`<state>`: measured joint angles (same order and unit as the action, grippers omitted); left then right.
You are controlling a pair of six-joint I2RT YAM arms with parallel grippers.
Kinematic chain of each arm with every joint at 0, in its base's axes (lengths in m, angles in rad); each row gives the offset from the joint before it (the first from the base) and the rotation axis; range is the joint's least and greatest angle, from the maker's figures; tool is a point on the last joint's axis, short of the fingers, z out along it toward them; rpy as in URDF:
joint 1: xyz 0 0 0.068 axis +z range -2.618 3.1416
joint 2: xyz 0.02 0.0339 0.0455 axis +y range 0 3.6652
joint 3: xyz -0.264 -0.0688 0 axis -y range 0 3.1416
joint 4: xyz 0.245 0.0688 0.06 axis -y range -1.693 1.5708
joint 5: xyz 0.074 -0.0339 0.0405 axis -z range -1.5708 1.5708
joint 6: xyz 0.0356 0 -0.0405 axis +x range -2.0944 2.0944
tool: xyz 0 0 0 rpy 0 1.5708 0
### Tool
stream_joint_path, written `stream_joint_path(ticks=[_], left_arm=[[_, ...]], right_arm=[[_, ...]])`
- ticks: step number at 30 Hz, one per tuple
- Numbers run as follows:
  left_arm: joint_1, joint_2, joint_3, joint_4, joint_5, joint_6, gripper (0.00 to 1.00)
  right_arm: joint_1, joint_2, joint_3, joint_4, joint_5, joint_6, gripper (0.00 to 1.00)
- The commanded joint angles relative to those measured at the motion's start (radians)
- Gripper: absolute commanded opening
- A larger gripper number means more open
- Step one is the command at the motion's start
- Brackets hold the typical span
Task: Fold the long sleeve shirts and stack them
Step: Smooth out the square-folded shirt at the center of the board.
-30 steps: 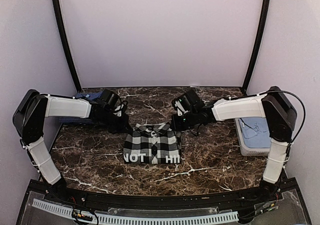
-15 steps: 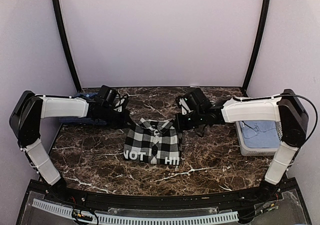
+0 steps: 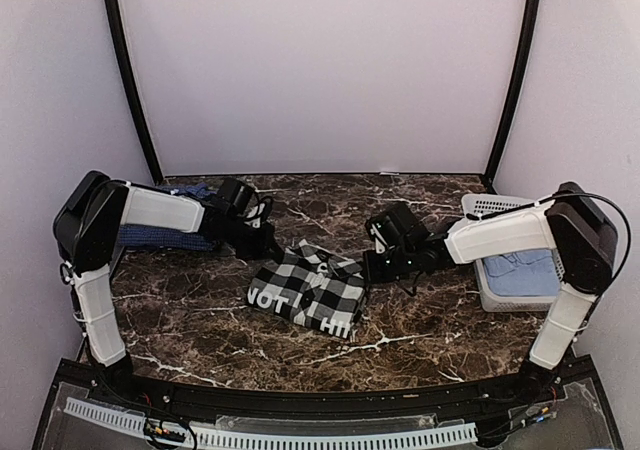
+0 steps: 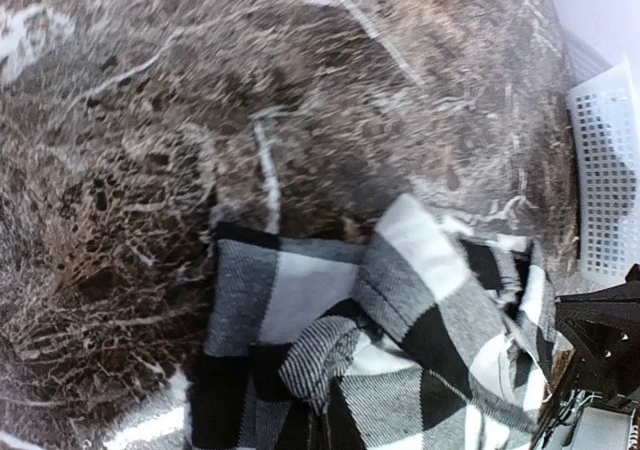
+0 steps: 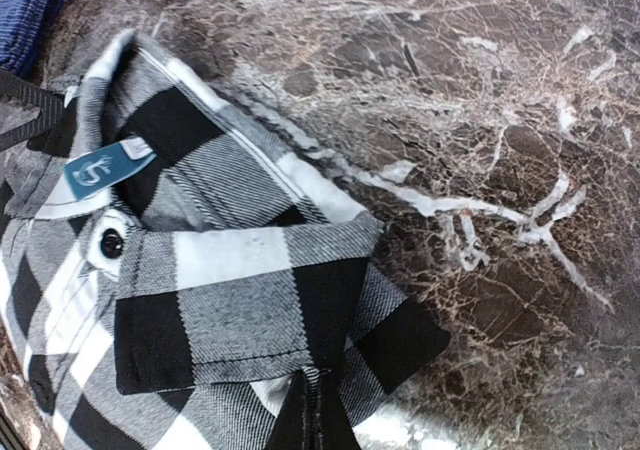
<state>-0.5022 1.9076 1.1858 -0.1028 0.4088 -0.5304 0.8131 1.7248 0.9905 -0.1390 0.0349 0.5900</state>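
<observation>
The black-and-white checked long sleeve shirt (image 3: 308,292) lies folded and skewed at the table's middle, white lettering along its near edge. My left gripper (image 3: 267,254) is shut on its far left corner, where cloth (image 4: 330,355) bunches up in the left wrist view. My right gripper (image 3: 371,268) is shut on the far right corner, and a fold of the shirt (image 5: 315,405) is pinched at the bottom of the right wrist view, near the collar label (image 5: 98,168). The dark blue long sleeve shirt (image 3: 150,233) lies at the far left, partly behind my left arm.
A white slotted basket (image 3: 486,206) with light blue cloth (image 3: 520,270) in it stands at the right edge, under my right arm. Dark marble table (image 3: 200,310) all round. Black frame posts (image 3: 135,100) rise at the back corners.
Both grippers have shifted right, the right one also nearer, with the checked shirt's far corners in them. The shirt has turned from square to skewed, its far edge pulled rightward.
</observation>
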Motion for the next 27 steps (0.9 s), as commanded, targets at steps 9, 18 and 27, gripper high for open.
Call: stream_joint_path(ticks=[9, 18, 27], left_arm=[[0.006, 0.042, 0.07, -0.104, -0.115, 0.02, 0.25], [0.013, -0.061, 0.019, -0.146, -0.172, -0.015, 0.36], [0.015, -0.136, -0.07, -0.118, -0.138, -0.055, 0.36]], right_arm=[[-0.031, 0.094, -0.034, 0.063, 0.005, 0.01, 0.0], [-0.12, 0.241, 0.093, 0.07, -0.018, -0.073, 0.0], [-0.209, 0.282, 0.287, -0.046, -0.016, -0.193, 0.12]])
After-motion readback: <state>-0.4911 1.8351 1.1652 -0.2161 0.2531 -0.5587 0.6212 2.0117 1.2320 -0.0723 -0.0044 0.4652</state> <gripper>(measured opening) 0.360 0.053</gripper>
